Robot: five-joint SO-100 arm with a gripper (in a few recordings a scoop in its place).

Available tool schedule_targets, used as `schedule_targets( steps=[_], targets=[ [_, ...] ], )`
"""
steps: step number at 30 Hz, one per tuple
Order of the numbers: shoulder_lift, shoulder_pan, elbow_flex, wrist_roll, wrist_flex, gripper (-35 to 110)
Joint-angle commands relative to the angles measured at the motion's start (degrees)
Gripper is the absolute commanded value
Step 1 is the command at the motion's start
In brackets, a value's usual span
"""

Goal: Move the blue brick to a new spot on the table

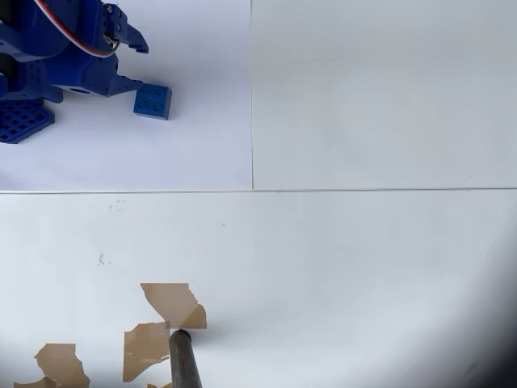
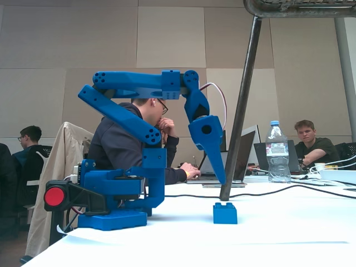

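Plastic and rigid, the blue brick [image 1: 153,101] looks light and hard, so it should neither crush nor bend; its smooth flat sides could slip under a loose pinch, and a sideways nudge would likely slide it across the paper. The best hold, by my judgement, is across two opposite side walls, low enough to clear the four round studs on top.

It sits flat and studs-up on a white paper sheet [image 1: 202,137] at the upper left of the table [image 1: 363,259] in the overhead view, just beside the arm's base. In the fixed view the brick [image 2: 225,213] rests on the table with the gripper [image 2: 217,167] hanging above it, tip pointing down and not touching it. In the overhead view the gripper [image 1: 129,63] shows its two fingers spread apart, nothing between them, one fingertip close to the brick's left edge.

Torn brown tape patches [image 1: 174,303] lie well away near the lower edge. No brand, label or legible writing appears on the brick or arm; the water bottle [image 2: 276,153] in the background carries a label too small to read.
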Motion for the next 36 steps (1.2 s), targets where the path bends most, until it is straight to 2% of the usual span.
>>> schedule_targets(
  steps=[1,7,11,26,31,36],
  targets=[
    [-1.93,4.66,-3.34,-6.24,-4.31,25],
    [-4.31,12.3,5.27,-14.24,-16.87,32],
    [-7.21,14.41,9.93,-16.08,-22.5,33],
    [-13.1,3.87,11.16,-3.6,-21.36,34],
    [-16.96,2.55,11.51,-0.79,-22.32,29],
    [-18.11,2.64,11.6,0.0,-22.68,12]
  ],
)
